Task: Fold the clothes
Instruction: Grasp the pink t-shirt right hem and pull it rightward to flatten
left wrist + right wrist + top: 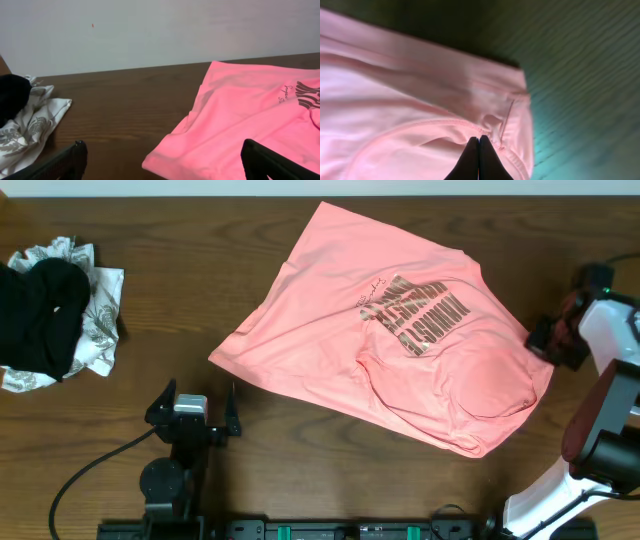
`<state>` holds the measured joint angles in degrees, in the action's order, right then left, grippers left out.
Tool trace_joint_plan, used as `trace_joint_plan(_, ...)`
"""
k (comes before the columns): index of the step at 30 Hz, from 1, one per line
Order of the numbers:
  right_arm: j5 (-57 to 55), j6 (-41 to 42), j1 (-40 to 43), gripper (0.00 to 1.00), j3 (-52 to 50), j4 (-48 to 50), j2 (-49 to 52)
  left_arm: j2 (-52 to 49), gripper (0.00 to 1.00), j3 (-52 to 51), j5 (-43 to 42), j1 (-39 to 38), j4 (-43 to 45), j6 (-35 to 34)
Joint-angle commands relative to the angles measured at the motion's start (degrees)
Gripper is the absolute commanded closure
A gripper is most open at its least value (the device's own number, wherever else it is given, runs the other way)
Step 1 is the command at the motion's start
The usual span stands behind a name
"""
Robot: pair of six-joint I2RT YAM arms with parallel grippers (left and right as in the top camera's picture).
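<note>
Pink T-shirt (400,350) lies rumpled on the surface (200,280), right fingers (470,162) pressed together at its edge, left fingers (65,162) wide apart and empty; smoothing it flat first should help folding.

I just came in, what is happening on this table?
Two robot arms are folding a pink T-shirt, which lies rumpled, print up, on the table. The right arm has its jaws shut at the shirt's edge; the left arm stands apart, jaws open. Other clothes lie bunched aside.
</note>
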<state>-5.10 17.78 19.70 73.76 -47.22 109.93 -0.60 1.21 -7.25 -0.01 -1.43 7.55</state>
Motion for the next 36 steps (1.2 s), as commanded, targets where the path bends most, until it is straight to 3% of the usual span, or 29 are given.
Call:
trace_joint_plan(1, 1.8, 2.0, 0.5, 0.99, -4.3, 2.4, 0.2, 0.4, 0.02, -1.0, -0.6, 0.3, -1.9, 0.3)
trace_joint_plan(16, -3.7, -0.7, 0.7, 0.99, -9.1, 14.9, 1.7, 0.4, 0.02, -1.0, -0.6, 0.3, -1.9, 0.3)
trace_joint_plan(28, -3.7, -9.0, 2.3, 0.99, -8.6, 35.7, 11.2, 0.4, 0.02, -1.0, -0.6, 0.3, -1.9, 0.3)
trace_joint_plan(36, -1.2, -13.7, 3.8, 0.99, -4.3, 45.6, 12.2, 0.4, 0.02, -1.0, -0.6, 0.3, -1.9, 0.3)
